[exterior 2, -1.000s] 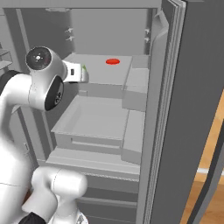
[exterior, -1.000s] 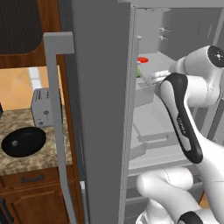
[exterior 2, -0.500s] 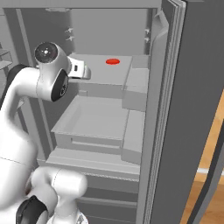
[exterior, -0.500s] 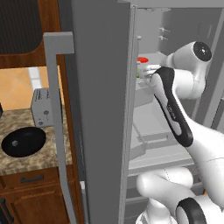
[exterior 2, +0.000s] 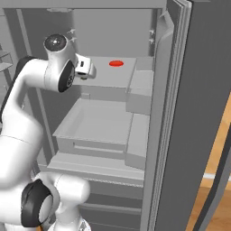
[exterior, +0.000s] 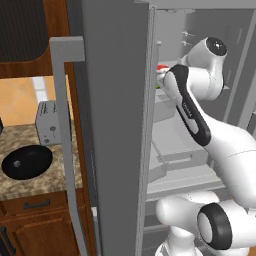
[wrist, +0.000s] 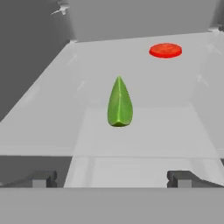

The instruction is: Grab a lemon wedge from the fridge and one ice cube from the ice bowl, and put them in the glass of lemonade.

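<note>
Fingers (wrist: 112,179) spread wide inside the open fridge (exterior: 115,125), holding nothing; one lemon wedge (wrist: 119,104) lies on the shelf (wrist: 175,87) ahead, one red slice (wrist: 165,50) farther back.

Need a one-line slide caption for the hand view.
Open gripper facing a small green wedge-shaped lemon piece lying on the grey fridge shelf, flat red round slice farther back.

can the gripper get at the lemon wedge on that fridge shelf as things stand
Probably yes. The lemon wedge lies alone on the fridge shelf straight ahead of the open gripper, nothing between them; the red round item sits well behind it.
</note>
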